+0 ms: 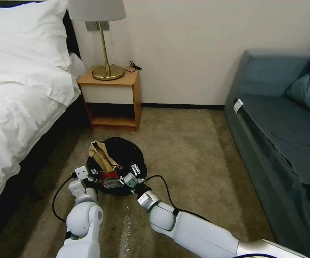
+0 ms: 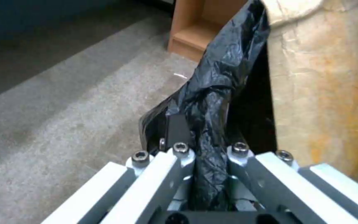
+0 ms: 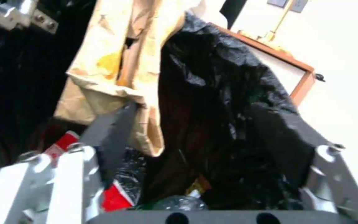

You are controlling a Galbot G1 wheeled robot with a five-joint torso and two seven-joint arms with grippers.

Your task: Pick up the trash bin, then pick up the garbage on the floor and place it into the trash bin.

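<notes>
Held up off the carpet, the trash bin, round and lined with a crinkly black bag, sits between both grippers. The left gripper has its fingers pinched tight on the bag-covered rim. The right gripper hangs over the bin's mouth with its fingers spread wide and nothing between them. Just beyond those fingers a creased, stained tan paper bag leans up against the lining; a glossy red snack packet lies beneath them beside a clear bottle. Farther off stand a wooden nightstand with a brass lamp, a white bed and a blue sofa.
</notes>
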